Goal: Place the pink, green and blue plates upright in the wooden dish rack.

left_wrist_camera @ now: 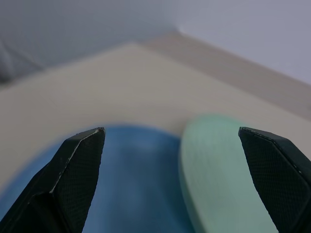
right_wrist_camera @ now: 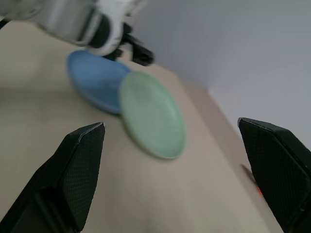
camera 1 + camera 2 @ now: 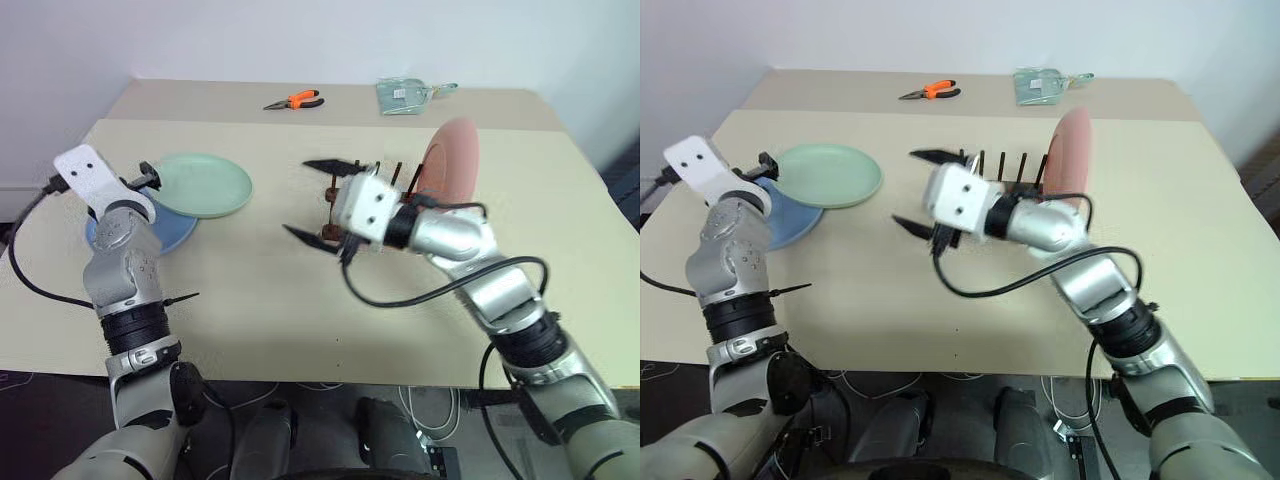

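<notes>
The pink plate (image 3: 450, 158) stands upright at the right end of the wooden dish rack (image 3: 1003, 168), whose dark pegs rise behind my right hand. The green plate (image 3: 205, 184) lies flat at the table's left, overlapping the blue plate (image 3: 172, 232) beneath it. My right gripper (image 3: 318, 200) hovers open and empty just left of the rack, pointing toward the two flat plates. My left gripper (image 1: 170, 131) is open and empty, low over the blue plate's far edge beside the green plate (image 1: 218, 170). The right wrist view also shows the green plate (image 2: 153, 114), the blue plate (image 2: 95, 80) and the left gripper (image 2: 133, 48).
Orange-handled pliers (image 3: 295, 100) and a clear plastic packet (image 3: 405, 95) lie on the far strip of the table. A black cable loops from my right wrist over the table in front of the rack. Bare tabletop (image 3: 270, 300) stretches along the near edge.
</notes>
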`<action>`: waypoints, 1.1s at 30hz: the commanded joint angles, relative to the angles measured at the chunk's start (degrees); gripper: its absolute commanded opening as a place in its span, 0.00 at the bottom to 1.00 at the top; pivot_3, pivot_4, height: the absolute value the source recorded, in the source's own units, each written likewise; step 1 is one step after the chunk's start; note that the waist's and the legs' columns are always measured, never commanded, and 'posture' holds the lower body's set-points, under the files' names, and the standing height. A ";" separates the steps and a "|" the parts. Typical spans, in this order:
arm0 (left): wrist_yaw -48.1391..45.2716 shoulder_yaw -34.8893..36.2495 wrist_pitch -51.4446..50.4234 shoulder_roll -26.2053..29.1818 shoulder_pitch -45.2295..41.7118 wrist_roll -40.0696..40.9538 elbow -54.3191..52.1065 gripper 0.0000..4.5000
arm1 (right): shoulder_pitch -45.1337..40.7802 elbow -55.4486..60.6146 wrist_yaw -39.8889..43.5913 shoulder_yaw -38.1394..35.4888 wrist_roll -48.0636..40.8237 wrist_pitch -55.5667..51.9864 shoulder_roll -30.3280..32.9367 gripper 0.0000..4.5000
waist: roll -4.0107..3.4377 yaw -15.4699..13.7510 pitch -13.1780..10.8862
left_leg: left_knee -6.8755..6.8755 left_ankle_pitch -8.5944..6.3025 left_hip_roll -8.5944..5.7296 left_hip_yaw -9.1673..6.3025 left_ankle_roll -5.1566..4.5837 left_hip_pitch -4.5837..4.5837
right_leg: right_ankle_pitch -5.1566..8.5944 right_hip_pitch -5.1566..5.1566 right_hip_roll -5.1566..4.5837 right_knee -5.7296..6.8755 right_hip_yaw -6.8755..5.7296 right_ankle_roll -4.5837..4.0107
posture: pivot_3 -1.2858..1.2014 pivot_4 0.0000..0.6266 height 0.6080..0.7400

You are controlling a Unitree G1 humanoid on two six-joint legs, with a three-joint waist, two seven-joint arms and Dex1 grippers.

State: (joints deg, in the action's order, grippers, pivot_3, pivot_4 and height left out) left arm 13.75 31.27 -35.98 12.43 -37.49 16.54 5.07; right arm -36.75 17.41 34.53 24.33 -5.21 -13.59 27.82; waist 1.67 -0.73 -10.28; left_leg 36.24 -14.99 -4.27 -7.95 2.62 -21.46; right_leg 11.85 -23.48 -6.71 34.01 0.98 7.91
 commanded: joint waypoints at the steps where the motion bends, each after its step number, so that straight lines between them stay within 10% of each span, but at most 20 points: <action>1: 0.43 3.55 -5.59 -0.60 -1.73 6.23 -0.79 1.00 | 1.49 0.04 -0.87 -1.11 2.65 1.21 -1.49 0.99 | 0.00 0.22 0.00 | -0.01 0.00 0.00 0.01 0.00 0.00 | 0.00 -0.02 0.00 0.02 0.01 0.00 | 0.52 0.24 1.00; 7: -0.55 7.32 -8.37 -0.20 -4.45 12.76 6.22 1.00 | 4.53 0.70 -1.72 -1.69 5.59 1.06 -3.57 0.99 | 0.00 0.63 0.00 | -0.08 0.04 0.04 0.01 0.06 0.04 | -0.01 -0.06 0.06 0.07 0.01 -0.02 | 0.52 0.24 1.00; 16: -8.13 3.57 -0.84 0.31 -4.44 15.45 2.67 0.02 | 4.46 -0.41 -1.97 -5.94 7.66 0.22 -3.04 1.00 | 0.02 1.30 -0.01 | -0.09 0.05 0.04 0.01 0.09 0.03 | -0.01 -0.05 0.06 0.06 0.01 -0.03 | 0.52 0.24 1.00; 33: -20.83 -16.63 -7.07 -4.98 -2.63 27.40 -24.32 0.00 | -4.58 -13.55 -7.26 -2.36 28.83 16.31 -0.59 0.94 | -0.01 1.54 -0.03 | -0.12 0.05 0.06 0.11 0.08 0.06 | -0.01 -0.04 0.06 0.02 0.09 -0.05 | 0.52 0.24 1.00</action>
State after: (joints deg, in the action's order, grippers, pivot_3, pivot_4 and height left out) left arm -7.87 13.74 -42.53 7.91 -38.64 40.97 -16.24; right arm -39.62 3.90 28.38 22.21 22.06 1.02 27.51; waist 1.67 0.82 -10.31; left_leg 36.12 -14.94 -4.21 -7.85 2.70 -21.41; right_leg 11.84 -23.53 -6.65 34.03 1.07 7.86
